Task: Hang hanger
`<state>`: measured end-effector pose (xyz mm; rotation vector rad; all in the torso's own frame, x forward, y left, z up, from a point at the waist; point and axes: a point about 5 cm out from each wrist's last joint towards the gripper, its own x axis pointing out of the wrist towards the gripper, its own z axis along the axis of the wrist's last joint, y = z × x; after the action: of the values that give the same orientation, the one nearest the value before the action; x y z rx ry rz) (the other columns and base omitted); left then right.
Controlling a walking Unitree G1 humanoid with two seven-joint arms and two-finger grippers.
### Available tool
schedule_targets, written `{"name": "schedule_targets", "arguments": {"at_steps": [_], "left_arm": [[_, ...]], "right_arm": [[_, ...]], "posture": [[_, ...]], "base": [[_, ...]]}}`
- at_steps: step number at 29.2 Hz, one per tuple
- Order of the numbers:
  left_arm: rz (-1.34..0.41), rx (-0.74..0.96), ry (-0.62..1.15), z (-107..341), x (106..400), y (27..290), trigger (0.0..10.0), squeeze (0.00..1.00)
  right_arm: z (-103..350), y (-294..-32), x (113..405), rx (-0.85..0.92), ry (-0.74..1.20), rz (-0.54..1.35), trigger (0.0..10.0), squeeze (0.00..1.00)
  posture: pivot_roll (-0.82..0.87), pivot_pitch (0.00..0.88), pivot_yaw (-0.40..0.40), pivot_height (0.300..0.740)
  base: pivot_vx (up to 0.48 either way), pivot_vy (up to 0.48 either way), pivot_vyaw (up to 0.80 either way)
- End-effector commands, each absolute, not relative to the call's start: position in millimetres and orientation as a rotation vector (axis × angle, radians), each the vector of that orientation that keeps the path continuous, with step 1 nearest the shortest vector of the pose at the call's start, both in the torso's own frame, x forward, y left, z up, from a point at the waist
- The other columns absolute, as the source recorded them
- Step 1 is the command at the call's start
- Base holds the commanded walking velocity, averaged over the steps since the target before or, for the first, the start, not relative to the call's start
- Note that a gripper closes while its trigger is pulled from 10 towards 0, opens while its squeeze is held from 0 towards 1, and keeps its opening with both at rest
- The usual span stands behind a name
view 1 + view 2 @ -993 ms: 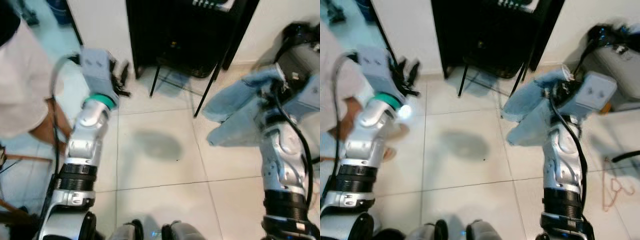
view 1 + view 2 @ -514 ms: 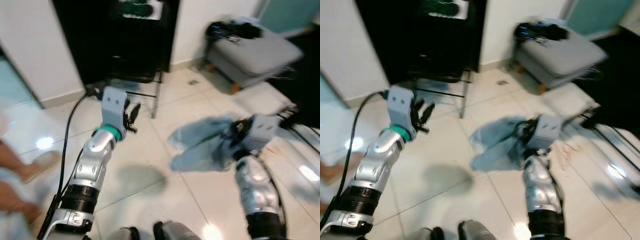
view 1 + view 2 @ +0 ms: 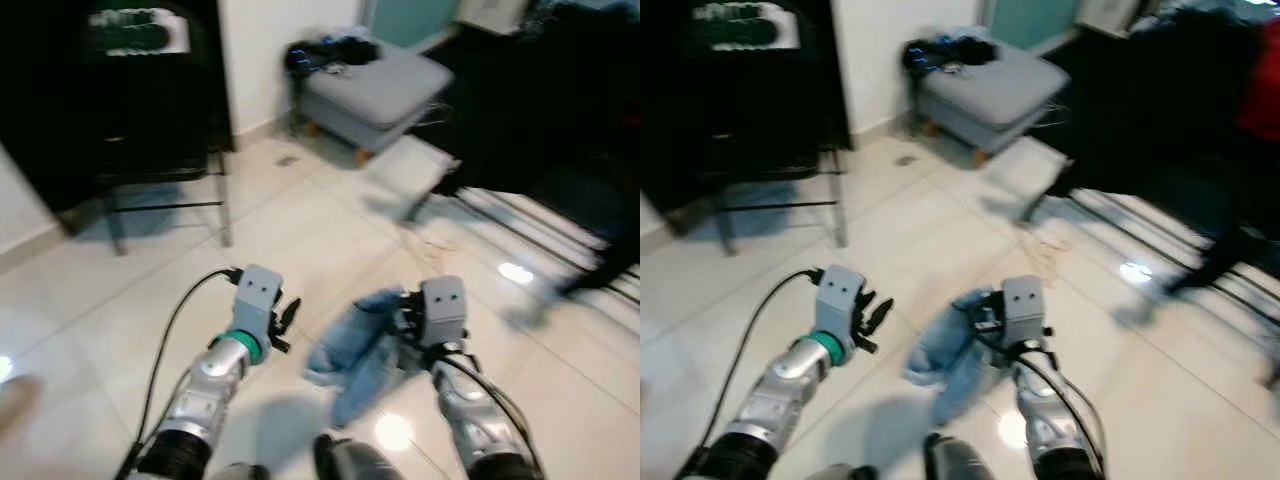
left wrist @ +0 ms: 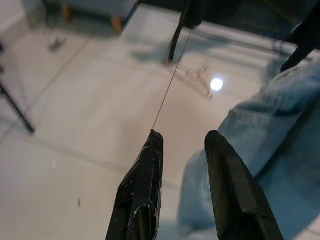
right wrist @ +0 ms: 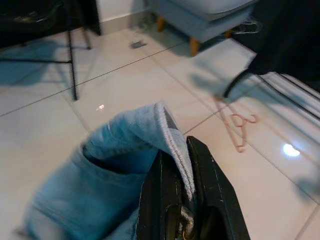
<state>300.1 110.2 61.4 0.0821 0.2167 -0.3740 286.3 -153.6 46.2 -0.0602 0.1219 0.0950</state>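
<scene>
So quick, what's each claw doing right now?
Left claw: open, holding nothing.
Right claw: closed on the blue jeans.

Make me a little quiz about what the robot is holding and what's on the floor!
1. True or false: the right gripper is shut on the blue denim garment.
2. Which gripper is open with nothing between its fingers: A left, B right?
3. Fill in: the thin pink wire hanger lies on the ____.

Key: 1 true. 2 A. 3 the pale tiled floor.
</scene>
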Motion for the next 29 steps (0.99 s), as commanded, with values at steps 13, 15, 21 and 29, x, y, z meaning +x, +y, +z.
{"name": "schedule_targets", "arguments": {"at_steps": [13,15,21,29], "left_arm": [[-0.376,0.120,0.111,81.3,310.8,111.6,10.0,0.00],[-0.365,0.117,0.106,81.7,311.6,112.7,10.0,0.00],[-0.341,0.102,0.048,92.8,317.1,114.8,10.0,0.00],[-0.354,0.068,-0.057,118.1,324.3,105.7,10.0,0.00]], "right_arm": [[62.9,-148.7,297.2,-0.046,0.020,0.094,10.0,0.00],[61.9,-148.3,296.2,-0.044,0.021,0.094,10.0,0.00],[67.6,-150.5,297.5,-0.032,-0.010,0.071,10.0,0.00],[92.9,-160.0,306.7,-0.008,-0.109,0.011,10.0,0.00]], "posture": [[-0.05,0.045,0.021,0.740],[-0.05,0.045,0.021,0.740],[-0.06,0.047,0.026,0.740],[-0.07,0.048,0.027,0.740]], "base": [[0.000,0.000,-0.80],[0.000,0.000,-0.80],[0.000,0.000,-0.80],[0.093,0.000,-0.80]]}}
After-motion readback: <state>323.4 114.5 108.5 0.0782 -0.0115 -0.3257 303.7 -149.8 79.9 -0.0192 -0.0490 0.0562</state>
